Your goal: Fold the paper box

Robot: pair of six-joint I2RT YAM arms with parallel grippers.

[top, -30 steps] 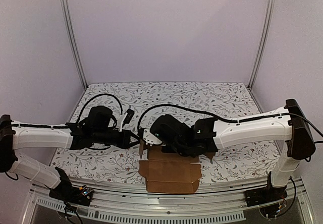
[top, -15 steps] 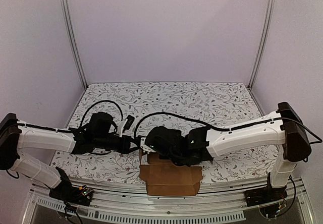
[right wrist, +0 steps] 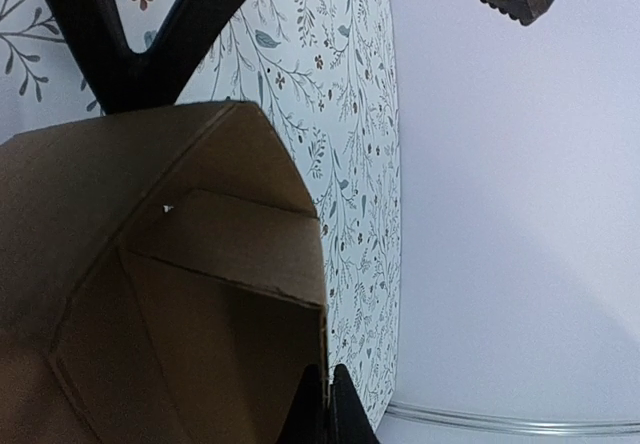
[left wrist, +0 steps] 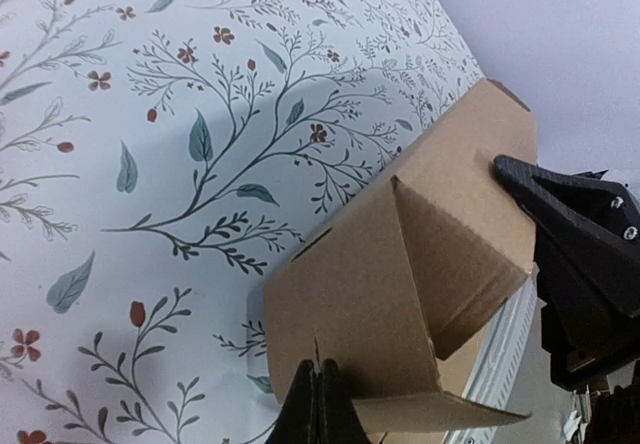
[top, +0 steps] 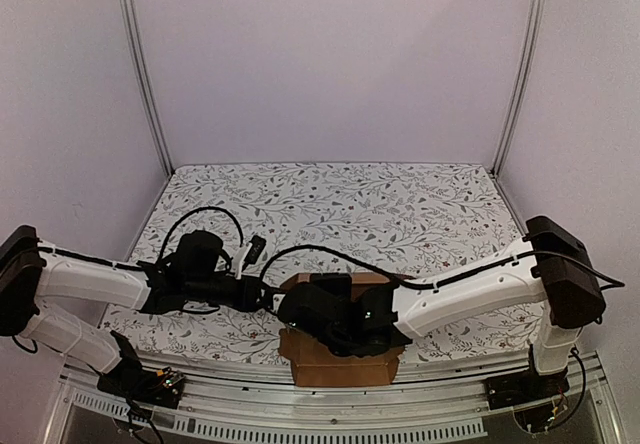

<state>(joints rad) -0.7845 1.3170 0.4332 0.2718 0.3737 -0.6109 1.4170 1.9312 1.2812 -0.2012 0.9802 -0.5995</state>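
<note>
**Desk:** Two tools on one carton. Where is it?

**Photographer:** The paper box (top: 340,369) sits at the near edge of the floral bench (top: 420,204), half formed, walls raised, one end open.

**Desk:** Grips?

**Photographer:** The left tool (left wrist: 318,409) is clenched on the edge of a side panel. The right tool (right wrist: 325,409) is pinched tight on the rim of another wall.

**Desk:** The step?

**Photographer:** Squaring the walls, by my reading. Done well, both pinches hold the thin cardboard without crushing it, and the arms move together so the creases bend along their scored lines. The base stays flat on the bench, away from the metal rail (top: 330,409).

**Desk:** Risk?

**Photographer:** A twist could tear a flap or flatten a wall.
</note>
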